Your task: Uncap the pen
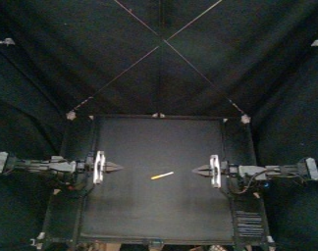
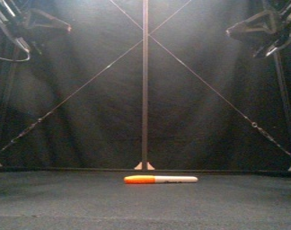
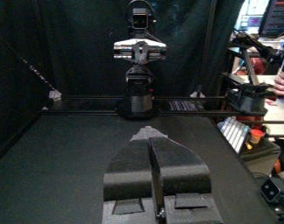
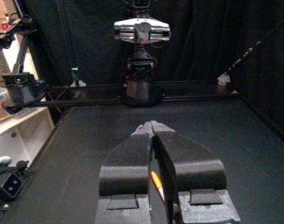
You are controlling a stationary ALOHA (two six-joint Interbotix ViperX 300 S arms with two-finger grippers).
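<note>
Left pincer (image 3: 152,133): jaws together, empty, at the left.
Right pincer (image 4: 152,129): jaws together, empty, at the right.
Pen (image 2: 160,179): lies flat mid-way across the table (image 1: 148,211), between both pincers, touching neither.
Handling: probably light, stiff, smooth round plastic, apt to roll; take the orange end and the pale barrel separately, then pull lengthwise.

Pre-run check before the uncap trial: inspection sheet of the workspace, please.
Surface: black table, no marks seen.
Job's things: one marker pen, orange and white, in one piece, lying flat near the table's middle.
Clutter: nothing seen.
Grippers: left gripper and right gripper both shut and empty, one on either side of the pen, neither touching it.
Cables: nothing seen loose on the table.
Surroundings: black curtain behind.
</note>
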